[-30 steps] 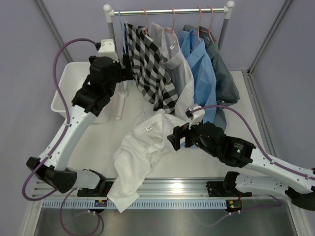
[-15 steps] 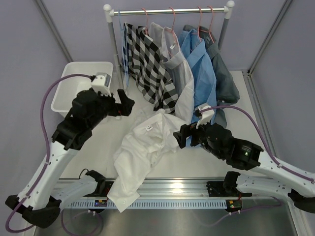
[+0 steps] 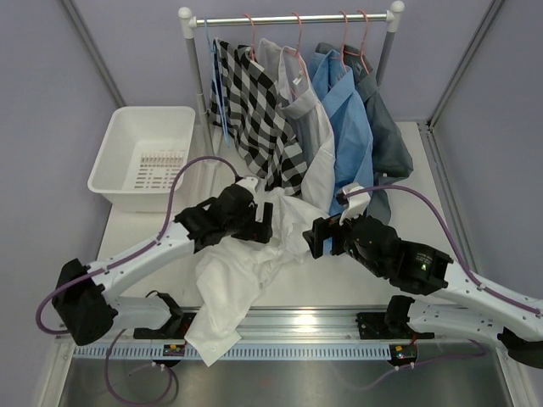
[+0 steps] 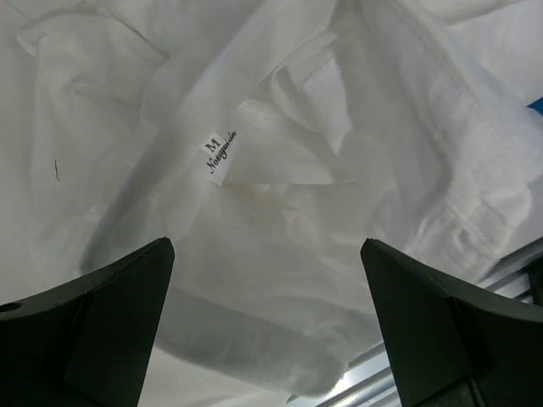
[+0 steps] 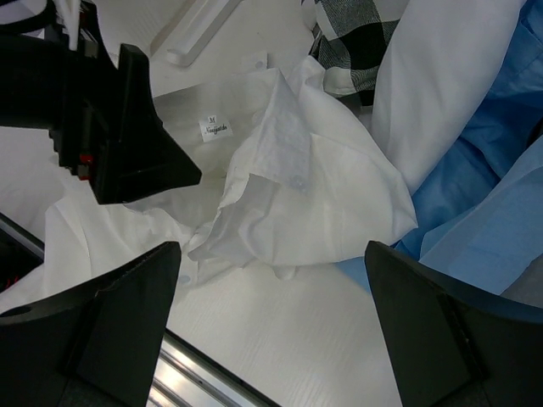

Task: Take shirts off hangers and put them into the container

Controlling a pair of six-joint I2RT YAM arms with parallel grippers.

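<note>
Shirts: plain white collared button-up shirt (image 3: 242, 271) lies crumpled on white table (image 3: 356, 284), front-centre, w/ its lower hem draped over the metal mounting rail (image 3: 322, 320) at the near edge. Neck label (image 4: 219, 153) marked "M" faces up.

Left gripper (image 3: 261, 222) is low over the white shirt's collar area. Jaws are spread wide w/ nothing between them. In left wrist view the label sits between the two black fingers (image 4: 119, 322); can't tell if they touch the cloth.

Right gripper (image 3: 316, 237) is just beside the white shirt's right edge, pointing toward the left gripper. Jaws are likewise spread wide, gripping nothing; cloth lies below and between them.

Other 4 shirts hang on pink wire hangers (image 3: 297, 38) from the white-posted clothes rail (image 3: 288, 19) at the back: black-and-white check shirt (image 3: 263, 119), pale grey-white shirt (image 3: 310, 127), light blue shirt (image 3: 348, 127), dark grey shirt (image 3: 386, 127). Light blue hanger (image 3: 206, 38) is at the rail's left end.

White rect. plastic tub (image 3: 110, 157) sits back-left on the table, slotted bottom showing, well apart from the white shirt.
</note>
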